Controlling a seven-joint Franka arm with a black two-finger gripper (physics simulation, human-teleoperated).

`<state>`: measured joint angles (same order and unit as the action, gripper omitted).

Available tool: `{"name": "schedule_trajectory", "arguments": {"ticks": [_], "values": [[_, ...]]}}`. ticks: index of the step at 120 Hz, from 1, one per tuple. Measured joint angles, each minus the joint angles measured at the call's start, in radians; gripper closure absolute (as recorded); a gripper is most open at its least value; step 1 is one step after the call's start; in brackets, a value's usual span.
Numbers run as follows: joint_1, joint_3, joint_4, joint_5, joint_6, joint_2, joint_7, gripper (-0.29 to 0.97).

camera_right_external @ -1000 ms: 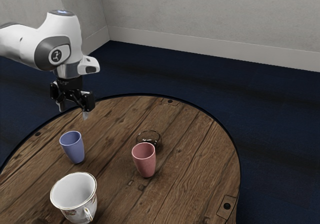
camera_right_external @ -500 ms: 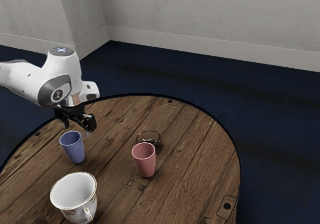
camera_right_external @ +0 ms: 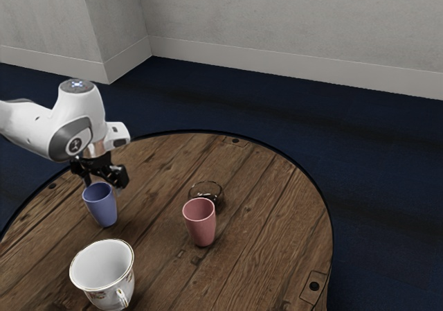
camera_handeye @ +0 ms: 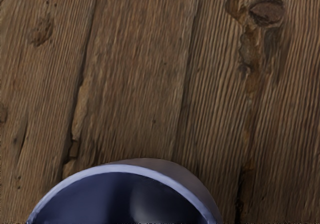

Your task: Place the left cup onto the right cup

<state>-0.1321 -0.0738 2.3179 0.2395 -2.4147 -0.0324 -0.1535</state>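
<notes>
Arm comes in from the exterior view's left, white links, bent down over the round dark-wood plank table point(camera_right_external: 263, 207). The black two-finger gripper point(camera_right_external: 101, 183) points straight down and sits right at the rim of the blue cup point(camera_right_external: 101, 207), a plain, handleless, tapered tumbler. The fingers read as apart, one to either side of the cup mouth. No clamp visible on the wall or rim.

The blue cup is upright on the table, on the exterior view's left side, well in from the edge. In the wrist view the blue cup point(camera_handeye: 120, 199) is directly under the hand: the curved rim and dark inside are visible, with bare table point(camera_handeye: 150, 74) planks and a knot beyond it.

The pink cup point(camera_right_external: 199, 221), same handleless tapered shape, stands upright near the table centre, well apart from the blue cup and toward the exterior view's right of it. Nothing is on top of it.

Other items:
- A small dark transparent glass point(camera_right_external: 205, 190) is just behind the pink cup, either touching or nearly touching it; can't tell which.
- A large white china teacup point(camera_right_external: 104, 269), with a gold rim, a handle and a patterned base, is at the bottom of the exterior view, in front of the blue cup and apart from it.

Dark blue carpet point(camera_right_external: 346, 131) surrounds the table.
</notes>
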Motion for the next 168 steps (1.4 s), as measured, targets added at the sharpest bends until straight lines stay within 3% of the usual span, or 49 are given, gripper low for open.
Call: {"name": "schedule_trajectory", "arguments": {"ticks": [76, 88, 110, 126, 144, 168], "values": [[0.025, 0.032, 0.017, 0.008, -0.057, -0.050, -0.065, 0.06], [0.020, 0.032, 0.017, 0.007, -0.073, -0.071, -0.073, 0.14], [0.022, 0.032, 0.017, 0.007, -0.087, -0.069, -0.084, 0.47], [0.021, 0.031, 0.018, 0.007, -0.090, -0.065, -0.090, 0.63], [0.022, 0.029, 0.018, 0.007, -0.087, -0.063, -0.096, 0.72], [0.011, 0.038, -0.022, 0.006, -0.016, -0.018, -0.102, 0.75]]}}
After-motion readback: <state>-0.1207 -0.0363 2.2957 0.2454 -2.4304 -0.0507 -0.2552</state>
